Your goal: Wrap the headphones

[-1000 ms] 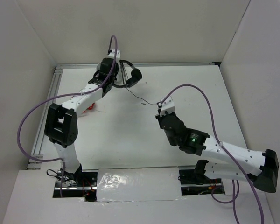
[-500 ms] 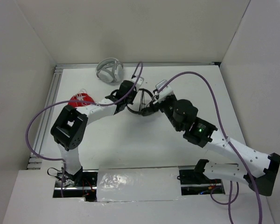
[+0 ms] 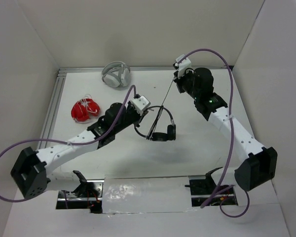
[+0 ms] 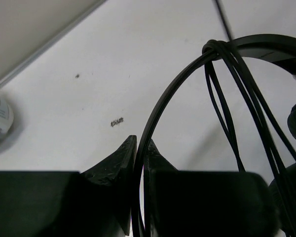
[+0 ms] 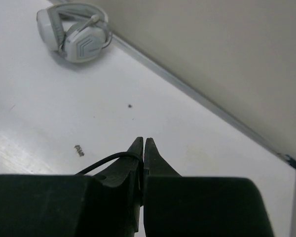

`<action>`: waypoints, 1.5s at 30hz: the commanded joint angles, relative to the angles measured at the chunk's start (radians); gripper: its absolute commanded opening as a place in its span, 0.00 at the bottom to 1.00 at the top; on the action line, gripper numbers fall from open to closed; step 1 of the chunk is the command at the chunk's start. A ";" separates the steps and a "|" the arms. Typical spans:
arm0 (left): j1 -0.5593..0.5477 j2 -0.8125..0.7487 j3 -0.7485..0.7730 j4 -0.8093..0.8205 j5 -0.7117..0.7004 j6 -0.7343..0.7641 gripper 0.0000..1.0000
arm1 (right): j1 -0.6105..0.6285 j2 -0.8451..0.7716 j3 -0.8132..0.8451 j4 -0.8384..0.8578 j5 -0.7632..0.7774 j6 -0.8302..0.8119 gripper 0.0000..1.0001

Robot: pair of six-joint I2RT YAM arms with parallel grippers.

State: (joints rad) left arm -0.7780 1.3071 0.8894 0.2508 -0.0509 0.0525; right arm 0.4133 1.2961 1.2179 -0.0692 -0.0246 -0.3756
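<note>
Half a sec ago both tools were bunched together near centre. Now the right tool (image 3: 177, 83) has swung out to approx 1 o'clock, jaws pinched together on the cable (image 5: 111, 158) and drawing it taut. The left tool (image 4: 140, 148) — clamped on the headband (image 4: 155, 118) — has pulled the headphones (image 3: 164, 129) back to the middle of the surface (image 3: 207, 148). Several cable turns already sit on the band, so prob. mid-wrap: slack is being taken up before another loop. White/grey set (image 3: 115, 74) at 11 o'clock and red set (image 3: 86, 109) at 9 o'clock — both well apart from the work.

Left pincer (image 4: 141, 143) pinches the headphones (image 4: 259, 42) — cable (image 4: 213, 47) looped over headband.
</note>
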 commanded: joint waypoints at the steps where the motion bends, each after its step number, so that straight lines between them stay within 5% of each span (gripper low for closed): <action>1: -0.013 -0.115 -0.038 0.081 0.123 0.000 0.00 | -0.065 0.055 0.054 -0.012 -0.197 0.066 0.00; 9: -0.023 -0.272 -0.050 0.111 0.178 -0.032 0.00 | -0.093 0.160 0.017 0.016 -0.455 0.188 0.00; 17: -0.021 -0.160 0.029 0.196 -0.095 -0.167 0.00 | -0.076 0.169 -0.230 0.328 -0.730 0.539 0.00; 22: -0.010 -0.097 0.081 0.185 -0.144 -0.281 0.00 | -0.031 0.174 -0.313 0.390 -0.703 0.593 0.01; 26: -0.009 -0.046 0.128 0.133 -0.367 -0.368 0.00 | -0.030 0.132 -0.418 0.480 -0.678 0.688 0.03; 32: 0.020 0.060 0.224 -0.117 -0.498 -0.626 0.00 | -0.004 0.101 -0.538 0.614 -0.589 0.889 0.03; 39: 0.028 0.148 0.241 -0.238 -0.631 -0.804 0.00 | 0.019 0.071 -0.566 0.525 -0.454 0.865 0.09; 45: 0.028 0.296 0.336 -0.502 -0.713 -1.028 0.00 | 0.070 0.089 -0.598 0.483 -0.328 0.894 0.14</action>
State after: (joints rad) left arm -0.7673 1.5337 1.1549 -0.1341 -0.5991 -0.7887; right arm 0.4328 1.4067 0.6392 0.4179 -0.3916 0.5224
